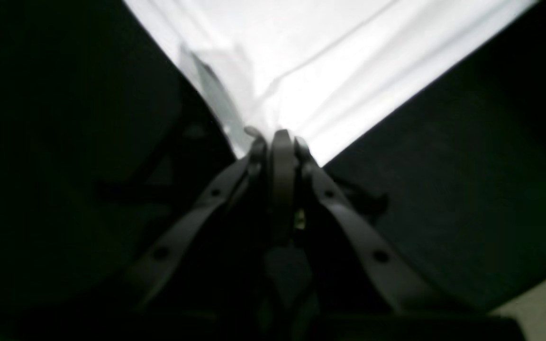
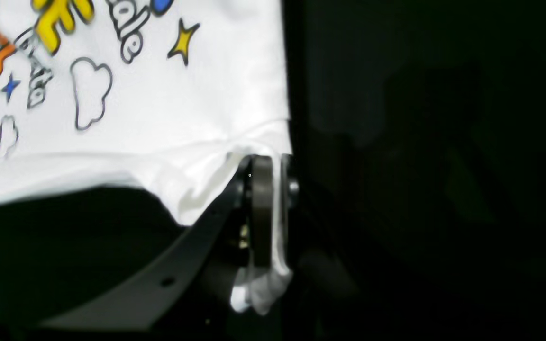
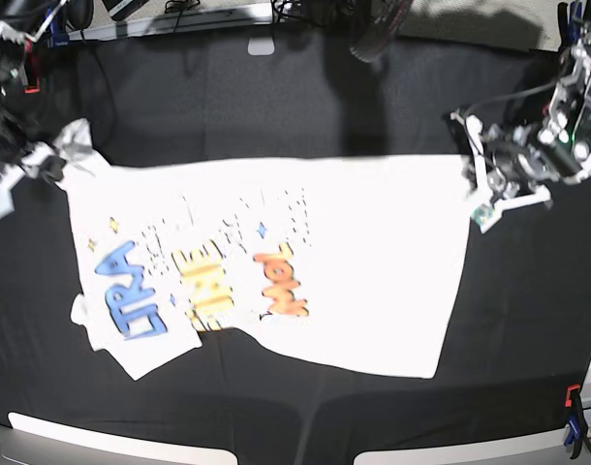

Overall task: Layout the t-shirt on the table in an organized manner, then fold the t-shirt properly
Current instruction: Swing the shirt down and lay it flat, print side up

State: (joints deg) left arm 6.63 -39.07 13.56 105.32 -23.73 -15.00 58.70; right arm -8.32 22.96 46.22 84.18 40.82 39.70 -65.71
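Both sets of jaws are clamped shut on cloth. Going left to right across the base view: the right gripper [image 3: 46, 163] sits at the far left, pinching a bunched corner of the t-shirt [image 3: 354, 262]; its wrist view shows white fabric squeezed between the closed fingers and hanging out below them. The shirt lies print side up in the middle of the table [image 3: 276, 97], its long axis running side to side between the two arms, with the far edge pulled nearly straight and the near edge loose and uneven. The left gripper [image 3: 480, 179] sits at the far right, holding the opposite far corner, fabric fanning away from its tips. Each arm reaches in from its own side with its gripper raised above the table, well apart, the cloth stretched between them.
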